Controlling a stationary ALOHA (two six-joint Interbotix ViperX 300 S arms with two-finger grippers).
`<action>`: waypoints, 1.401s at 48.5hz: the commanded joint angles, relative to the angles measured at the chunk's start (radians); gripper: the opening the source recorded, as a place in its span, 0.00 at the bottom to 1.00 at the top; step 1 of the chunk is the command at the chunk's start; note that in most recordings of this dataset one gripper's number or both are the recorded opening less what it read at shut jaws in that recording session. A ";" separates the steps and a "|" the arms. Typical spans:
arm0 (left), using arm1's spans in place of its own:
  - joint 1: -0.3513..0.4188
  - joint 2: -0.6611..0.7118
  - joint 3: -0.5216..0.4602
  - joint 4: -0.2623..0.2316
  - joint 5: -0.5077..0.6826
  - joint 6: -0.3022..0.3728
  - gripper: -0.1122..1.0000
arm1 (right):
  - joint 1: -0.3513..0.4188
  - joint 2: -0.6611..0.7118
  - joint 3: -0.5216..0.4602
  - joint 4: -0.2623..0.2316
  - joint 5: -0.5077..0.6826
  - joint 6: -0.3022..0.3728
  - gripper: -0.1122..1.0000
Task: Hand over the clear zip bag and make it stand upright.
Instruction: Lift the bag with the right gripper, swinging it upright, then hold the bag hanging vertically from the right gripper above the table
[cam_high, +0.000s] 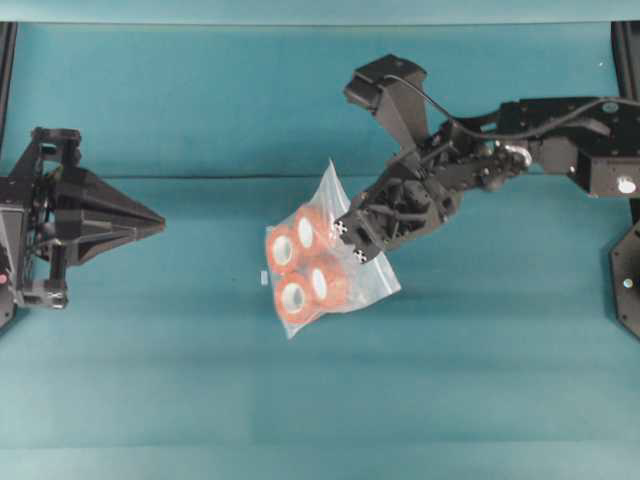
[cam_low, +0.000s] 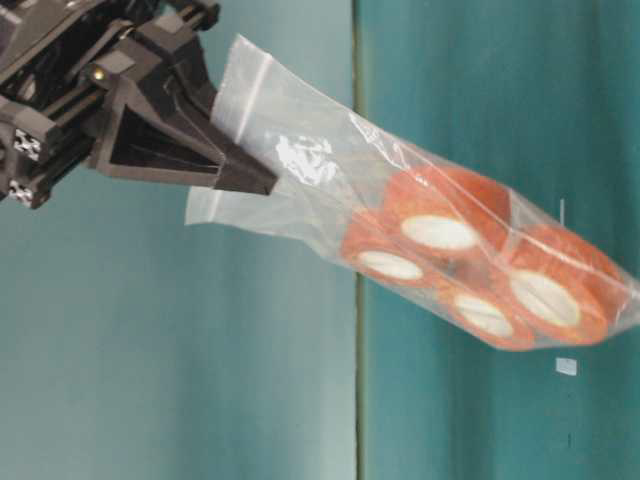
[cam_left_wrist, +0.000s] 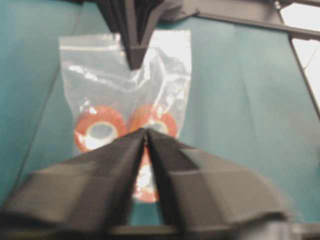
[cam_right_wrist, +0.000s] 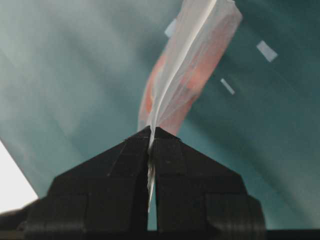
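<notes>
Teal table (cam_high: 150, 350) lies bare between left end effector (cam_high: 160, 222) — and bag (cam_high: 320, 262).

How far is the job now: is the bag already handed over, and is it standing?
Done: the right end effector is shut on the clear zip bag near its zip edge and holds it off the table. In hand: carrying it toward the left end effector, which is apart from it. Left: the handover and standing the bag upright.
</notes>
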 joint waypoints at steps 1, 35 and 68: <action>0.002 0.002 -0.011 0.002 -0.011 0.000 0.50 | 0.002 -0.003 -0.057 -0.002 0.025 -0.041 0.11; 0.006 -0.009 -0.011 0.002 0.054 0.003 0.88 | -0.046 0.189 -0.453 -0.009 0.545 -0.482 0.11; 0.008 -0.008 -0.009 0.002 0.055 0.002 0.88 | -0.028 0.196 -0.402 -0.106 0.545 -0.706 0.11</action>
